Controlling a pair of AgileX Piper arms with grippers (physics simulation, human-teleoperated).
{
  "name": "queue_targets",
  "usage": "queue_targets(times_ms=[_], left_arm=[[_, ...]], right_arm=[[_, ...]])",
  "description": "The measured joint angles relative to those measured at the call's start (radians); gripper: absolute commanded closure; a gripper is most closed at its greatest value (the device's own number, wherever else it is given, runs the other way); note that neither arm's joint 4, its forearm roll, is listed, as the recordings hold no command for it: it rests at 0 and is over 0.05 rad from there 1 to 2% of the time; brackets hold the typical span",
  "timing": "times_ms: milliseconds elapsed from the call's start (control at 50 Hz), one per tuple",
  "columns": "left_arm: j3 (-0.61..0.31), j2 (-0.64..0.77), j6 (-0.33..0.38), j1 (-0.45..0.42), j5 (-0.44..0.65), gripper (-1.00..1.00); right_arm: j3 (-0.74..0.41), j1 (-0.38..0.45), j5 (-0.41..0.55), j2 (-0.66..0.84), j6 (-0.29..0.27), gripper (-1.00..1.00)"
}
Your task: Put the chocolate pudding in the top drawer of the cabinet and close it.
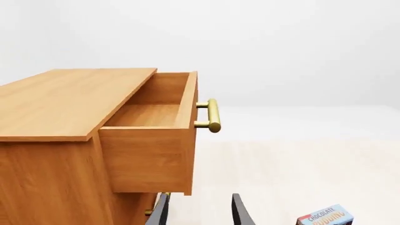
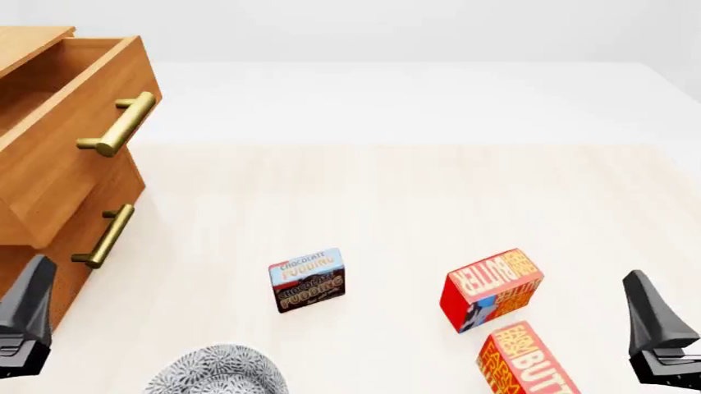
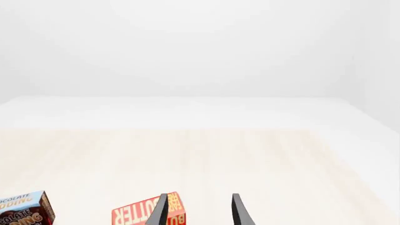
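Left tool (image 2: 25, 316): dark grey to black, matte, lower left corner of the front view. One tapered, blade-like finger shows, narrowing to a blunt tip; below it a blockier base with a lighter grey horizontal band or seam.

Right tool (image 2: 657, 332): same build and colour, lower right corner of the front view. Pointed finger above a stepped base, pale grey edge lines across the base.

Left wrist view: two slim black fingers (image 1: 161, 211) at the bottom edge, flat inner faces, a gap between them.

Right wrist view: the same pair of thin black fingers (image 3: 239, 212), glossy highlight along the edges. No cables, screws or lettering can be made out.
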Motion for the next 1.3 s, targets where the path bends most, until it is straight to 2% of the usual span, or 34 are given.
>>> queue_targets(times_ms=[520,1300], left_arm=[[-0.131,0.000,0.026,0.021,0.084,-1.00],[-0.399,0.000,0.067,0.024,0.245,-1.00]], right_arm=[[0.000,0.000,-0.002,0.002,0.000,-1.00],[-0.001,0.000,-0.001,0.002,0.000,-1.00]])
